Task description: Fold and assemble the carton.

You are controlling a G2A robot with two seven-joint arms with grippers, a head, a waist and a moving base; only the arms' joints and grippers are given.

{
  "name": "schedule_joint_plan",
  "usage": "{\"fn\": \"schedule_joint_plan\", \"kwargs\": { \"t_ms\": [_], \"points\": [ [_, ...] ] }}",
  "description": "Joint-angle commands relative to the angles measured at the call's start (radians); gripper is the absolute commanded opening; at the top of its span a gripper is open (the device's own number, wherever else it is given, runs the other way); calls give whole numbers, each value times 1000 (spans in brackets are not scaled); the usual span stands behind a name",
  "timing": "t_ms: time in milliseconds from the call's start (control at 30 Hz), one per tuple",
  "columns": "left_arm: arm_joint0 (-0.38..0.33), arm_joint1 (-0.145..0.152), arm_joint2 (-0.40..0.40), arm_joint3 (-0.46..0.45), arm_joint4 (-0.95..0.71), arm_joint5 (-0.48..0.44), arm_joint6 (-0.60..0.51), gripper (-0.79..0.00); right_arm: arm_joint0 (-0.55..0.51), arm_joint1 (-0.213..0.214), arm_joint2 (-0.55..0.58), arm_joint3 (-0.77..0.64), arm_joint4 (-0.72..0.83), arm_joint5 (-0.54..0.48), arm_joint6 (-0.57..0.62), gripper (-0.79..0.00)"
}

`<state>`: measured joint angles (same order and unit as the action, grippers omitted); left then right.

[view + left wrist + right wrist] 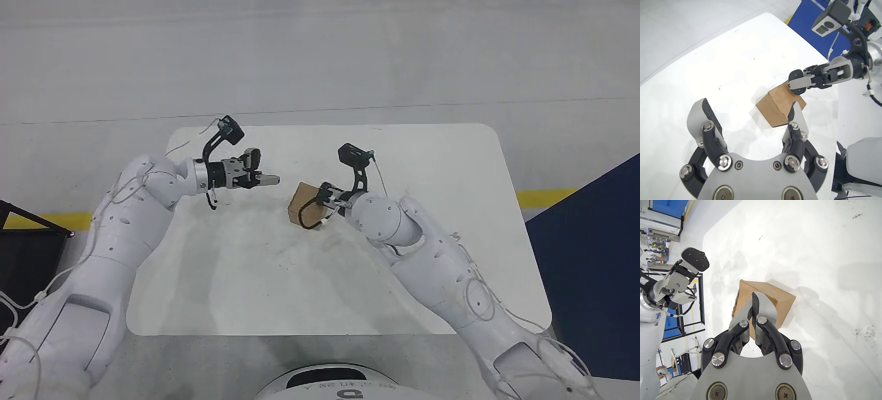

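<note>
The carton (pixel 303 210) stands tilted mid-counter (pixel 450 170). The right fingers (pixel 765 306) are shut on nothing at its upper-right part, and the left fingers (pixel 696 111) gape empty just left of it. A firm press should steady it while the left squares the near face. The boxy shape shows no clear long axis.
</note>
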<state>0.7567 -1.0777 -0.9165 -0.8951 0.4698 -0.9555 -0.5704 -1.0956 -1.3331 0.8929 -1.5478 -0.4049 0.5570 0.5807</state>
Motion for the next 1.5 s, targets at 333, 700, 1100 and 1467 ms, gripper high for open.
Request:
{"fn": "schedule_joint_plan", "kwargs": {
  "t_ms": [333, 700, 1100, 1467],
  "points": [
    [-9, 0, 5, 1, 23, 18, 1, 0, 6, -7, -8, -9, -11, 32, 13, -785],
    [-17, -3, 12, 4, 29, 22, 2, 0, -45, 1, -25, -122, -16, -58, 103, -785],
    [-36, -8, 24, 25, 31, 12, 5, 0, 24, -18, -145, 37, -108, -75, 222, -785],
    [-43, -10, 26, 44, 32, 6, 12, 0, 11, -11, -101, 29, -101, -50, 251, -785]
  ]
}}
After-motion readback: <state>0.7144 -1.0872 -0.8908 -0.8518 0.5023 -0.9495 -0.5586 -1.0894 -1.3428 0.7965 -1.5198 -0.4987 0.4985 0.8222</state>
